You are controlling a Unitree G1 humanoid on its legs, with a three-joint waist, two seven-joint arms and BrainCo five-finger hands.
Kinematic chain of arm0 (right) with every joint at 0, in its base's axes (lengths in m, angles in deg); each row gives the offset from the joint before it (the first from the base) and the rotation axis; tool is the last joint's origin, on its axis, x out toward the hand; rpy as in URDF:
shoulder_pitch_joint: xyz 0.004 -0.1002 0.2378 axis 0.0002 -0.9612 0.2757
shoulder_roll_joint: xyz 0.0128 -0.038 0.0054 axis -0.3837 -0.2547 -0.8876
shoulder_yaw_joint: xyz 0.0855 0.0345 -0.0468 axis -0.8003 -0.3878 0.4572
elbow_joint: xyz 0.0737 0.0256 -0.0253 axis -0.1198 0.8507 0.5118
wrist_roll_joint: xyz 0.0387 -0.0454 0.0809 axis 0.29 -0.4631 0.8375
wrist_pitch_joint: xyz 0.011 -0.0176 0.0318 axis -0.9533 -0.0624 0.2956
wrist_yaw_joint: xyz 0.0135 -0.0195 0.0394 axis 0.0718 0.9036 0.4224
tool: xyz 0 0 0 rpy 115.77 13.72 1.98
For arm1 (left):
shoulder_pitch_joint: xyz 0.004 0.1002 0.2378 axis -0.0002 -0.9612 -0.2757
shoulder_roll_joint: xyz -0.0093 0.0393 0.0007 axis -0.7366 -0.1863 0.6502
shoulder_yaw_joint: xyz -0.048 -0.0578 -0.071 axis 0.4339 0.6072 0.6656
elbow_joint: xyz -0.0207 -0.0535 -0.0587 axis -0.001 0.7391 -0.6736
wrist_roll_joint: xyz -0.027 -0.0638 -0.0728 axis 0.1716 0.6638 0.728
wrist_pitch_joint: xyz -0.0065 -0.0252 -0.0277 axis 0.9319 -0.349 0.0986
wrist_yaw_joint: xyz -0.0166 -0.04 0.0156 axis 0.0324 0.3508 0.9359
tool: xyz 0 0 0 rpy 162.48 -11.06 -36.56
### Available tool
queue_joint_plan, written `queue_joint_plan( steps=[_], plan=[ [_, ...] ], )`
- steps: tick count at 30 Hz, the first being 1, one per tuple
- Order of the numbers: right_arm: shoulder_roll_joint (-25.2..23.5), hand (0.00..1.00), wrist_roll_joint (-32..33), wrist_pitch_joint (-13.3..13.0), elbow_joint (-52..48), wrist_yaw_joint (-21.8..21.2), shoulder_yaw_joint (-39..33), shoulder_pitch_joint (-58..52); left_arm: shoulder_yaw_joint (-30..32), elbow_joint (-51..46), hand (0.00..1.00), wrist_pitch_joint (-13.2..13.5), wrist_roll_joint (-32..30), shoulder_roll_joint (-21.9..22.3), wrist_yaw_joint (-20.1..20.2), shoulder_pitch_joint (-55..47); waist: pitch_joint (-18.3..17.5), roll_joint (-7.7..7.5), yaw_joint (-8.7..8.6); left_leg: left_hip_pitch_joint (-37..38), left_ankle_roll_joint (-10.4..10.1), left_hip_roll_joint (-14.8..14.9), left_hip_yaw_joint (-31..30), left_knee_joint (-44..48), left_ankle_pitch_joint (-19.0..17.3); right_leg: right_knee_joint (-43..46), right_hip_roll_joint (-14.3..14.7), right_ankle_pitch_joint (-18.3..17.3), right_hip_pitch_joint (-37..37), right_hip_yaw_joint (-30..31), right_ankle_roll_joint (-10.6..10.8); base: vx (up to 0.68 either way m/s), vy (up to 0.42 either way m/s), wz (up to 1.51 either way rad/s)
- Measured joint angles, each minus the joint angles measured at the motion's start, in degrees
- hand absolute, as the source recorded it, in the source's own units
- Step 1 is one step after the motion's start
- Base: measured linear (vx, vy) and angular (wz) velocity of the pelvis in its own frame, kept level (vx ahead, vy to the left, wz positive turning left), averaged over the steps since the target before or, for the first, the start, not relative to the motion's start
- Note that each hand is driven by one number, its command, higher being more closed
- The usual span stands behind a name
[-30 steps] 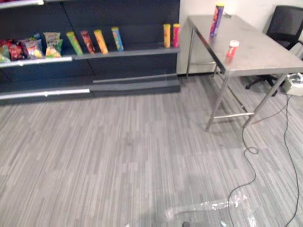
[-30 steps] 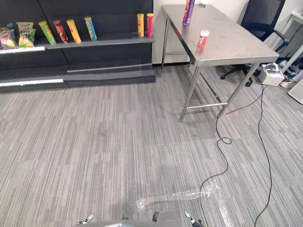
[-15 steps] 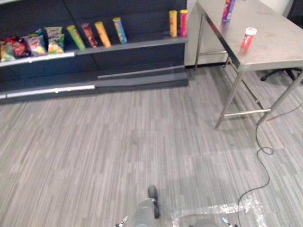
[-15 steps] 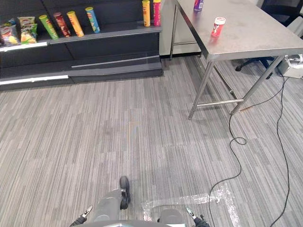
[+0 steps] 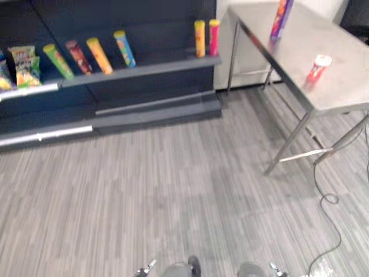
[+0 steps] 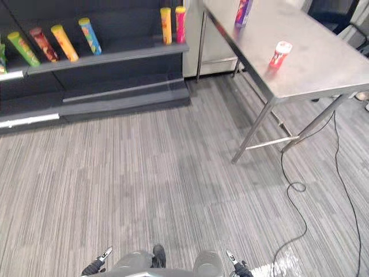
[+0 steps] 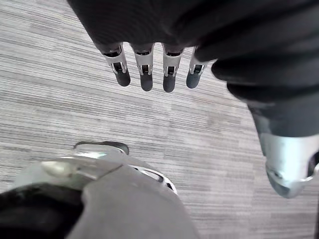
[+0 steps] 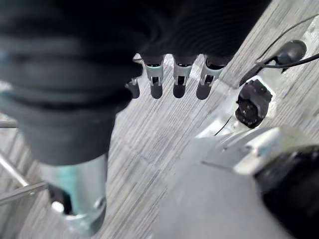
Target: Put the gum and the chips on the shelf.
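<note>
1. Robot hand state. The left robot hand point(image 7: 144, 74) and the right robot hand point(image 8: 178, 82) hang over the grey striped carpet floor point(image 6: 144, 173), well short of the bench. The fingers of both are straight and relaxed, and each hand is empty.

2. Location of the task items. Both stand on the stainless-steel bench point(image 6: 323, 63).
- The gum is a small red-and-white cylindrical container point(image 6: 280, 55). It stands upright near the bench's near corner, close to the edge that faces the shelf.
- The chips are a tall purple cylindrical can point(image 6: 243, 12). It stands upright at the bench's far end, well apart from the gum.

3. Destination. The dark shelf board point(image 6: 127, 56) runs away from the bench's far corner. It carries a row of leaning coloured tubes point(image 6: 62, 42). A yellow tube and a pink tube point(image 6: 166, 25) stand upright at the end nearest the bench.

4. Hazards, as judged from this layout.
- Both items are narrow and upright. A sideways brush from a straight finger is likely to topple them.
- A toppled gum container can roll off the nearby bench edge.
- The chips can sits far back on the bench. A long reach across the bench risks sweeping the gum on the way.
- Free space on the shelf is limited. A careless placement may knock down the tubes already there.
</note>
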Motion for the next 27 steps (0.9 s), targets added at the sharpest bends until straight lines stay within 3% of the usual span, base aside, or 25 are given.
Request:
queue_joint_plan(
  steps=[3, 4, 6, 8, 9, 10, 11, 13, 17, 18, 21, 22, 24, 26, 27],
  plan=[
    [0.5, 0.00, 0.0, -0.2, -0.3, -0.7, 2.2, -0.8, 0.2, 0.1, 0.00, 0.0, -0.4, 0.4, 0.2, -0.4, -0.1, 0.62, -0.24, 7.0, -0.7, 0.7, -0.8, -4.1, -1.8, -7.3, 1.0, -5.2, -5.8, -6.6, -1.3, 0.23, -0.039, 0.04],
    [0.5, 0.00, 0.0, -0.2, -0.3, -0.9, 2.2, -0.8, 1.4, 0.1, 0.00, 0.0, -0.7, 0.7, 0.3, -0.4, -0.2, 0.69, -0.28, 7.4, -1.4, 1.0, -1.2, -4.0, -2.4, -10.6, 1.4, -5.3, -6.9, -7.5, -1.5, 0.26, -0.135, 0.25],
    [0.5, 0.00, 0.0, -0.3, -0.7, -0.9, 2.0, -1.4, 6.4, -0.1, 0.00, -0.1, -0.8, 2.2, 0.5, -0.5, -0.2, 1.34, -0.43, 9.1, -3.5, 3.2, -2.5, -4.5, -3.9, -25.9, 3.3, -4.6, -8.4, -9.6, -0.7, 0.36, -0.221, 0.34],
    [0.2, 0.00, -0.1, -0.5, -1.8, -0.9, 2.2, -2.2, 9.2, -0.6, 0.00, 0.0, -0.8, 3.1, 0.9, -1.4, -0.3, 1.36, -0.23, 10.9, -6.0, 5.1, -3.5, -5.7, -5.3, -42.7, 4.6, -0.6, -8.2, -9.2, 0.0, 0.48, -0.296, 0.29],
    [0.1, 0.00, -0.1, -0.7, -2.1, -0.9, 2.2, -2.9, 10.7, -0.6, 0.00, -0.1, -0.8, 3.6, 0.9, -1.5, -0.4, 1.21, -0.21, 11.9, -7.4, 6.0, -3.8, -5.9, -6.0, -45.8, 5.0, 5.6, -7.5, -9.2, 0.0, 0.54, -0.301, 0.15],
    [1.1, 0.00, -0.2, -0.7, -2.4, -0.9, 2.5, -2.9, 11.5, -0.5, 0.00, -0.1, -0.8, 4.7, 1.0, -1.7, -0.5, 3.50, 0.16, 13.0, -8.7, 8.6, -3.3, -6.1, -6.2, -45.0, 7.2, 6.1, -6.8, -10.8, -2.3, 0.56, -0.275, 0.11],
    [1.2, 0.00, -0.2, -0.8, -2.9, -1.0, 3.3, -2.7, 12.5, -0.8, 0.00, 0.0, -0.9, 4.9, 1.5, -1.9, -0.7, 3.84, -0.04, 13.0, -9.9, 9.4, -3.0, -5.8, -4.9, -42.7, 7.5, 3.8, -7.4, -11.4, -3.3, 0.62, -0.314, 0.15],
    [1.5, 0.00, -0.2, -1.2, -3.2, -1.0, 4.5, -2.7, 13.4, -2.0, 0.00, 0.0, -0.9, 6.2, 1.9, -1.6, -0.7, 3.83, 0.00, 14.4, -11.3, 10.2, -2.9, -6.1, -1.3, -38.2, 7.5, -0.4, -7.2, -12.5, -5.2, 0.45, -0.251, 0.19],
    [1.6, 0.00, -1.7, -1.2, -4.6, -1.0, 6.5, -2.7, 13.7, -5.6, 0.00, 0.3, -1.3, 7.5, 1.9, -0.6, -1.2, 3.32, -0.01, 12.8, -12.9, 11.9, -3.8, 0.5, 3.1, -39.4, 8.0, -4.4, -2.8, -14.3, -5.6, 0.34, -0.214, 0.29],
    [1.7, 0.00, -2.2, -1.2, -4.8, -1.0, 6.5, -2.7, 14.0, -5.8, 0.00, 0.3, -2.3, 7.9, 1.9, 0.2, -1.3, 3.35, -0.12, 9.2, -13.2, 13.1, -4.8, 9.4, 3.3, -40.2, 8.0, -5.3, -0.9, -15.1, -5.3, 0.20, -0.142, 0.34],
    [1.9, 0.00, -2.2, -1.1, -5.3, -1.0, 6.8, -3.4, 14.6, -7.3, 0.00, 0.3, -2.3, 8.5, 2.0, 0.8, -1.3, 3.03, 0.20, -1.0, -13.4, 16.7, -6.4, 33.8, 11.5, -40.2, 8.4, -8.4, 3.7, -15.6, -5.8, 0.18, -0.088, 0.08],
    [1.9, 0.00, -2.1, -1.1, -5.2, -1.0, 6.6, -3.3, 14.4, -7.2, 0.00, 0.3, -2.1, 8.4, 1.9, 0.8, -1.4, 3.19, 0.07, -2.5, -13.2, 17.4, -5.9, 37.1, 10.8, -40.2, 8.4, -8.9, 4.6, -15.6, -6.0, 0.21, -0.030, -0.15],
    [1.9, 0.00, -1.9, -1.1, -5.1, -0.8, 6.4, -3.4, 13.8, -7.4, 0.00, 0.7, -1.9, 8.5, 1.9, 0.8, -1.5, 3.34, 0.13, -7.7, -11.2, 17.9, -1.9, 44.1, 5.2, -41.6, 8.3, -10.3, 8.6, -14.5, -6.2, 0.19, 0.010, -0.15],
    [1.9, 0.00, -1.8, -1.1, -5.0, -0.8, 6.4, -3.4, 12.7, -7.8, 0.00, 1.4, -1.1, 7.9, 2.0, 0.8, -1.5, 3.34, 0.29, -11.7, -10.1, 17.8, 0.5, 42.9, 1.5, -43.4, 8.1, -10.5, 10.7, -13.8, -5.9, 0.19, 0.092, -0.19],
    [1.9, 0.00, -1.7, -1.1, -4.9, -0.8, 6.4, -3.5, 12.1, -7.8, 0.00, 1.6, 0.0, 7.5, 2.0, 0.8, -1.5, 3.17, 0.41, -13.6, -9.5, 17.1, 1.4, 38.0, 0.1, -44.0, 7.5, -10.8, 11.8, -13.3, -5.4, 0.23, 0.154, -0.26]
  ],
)
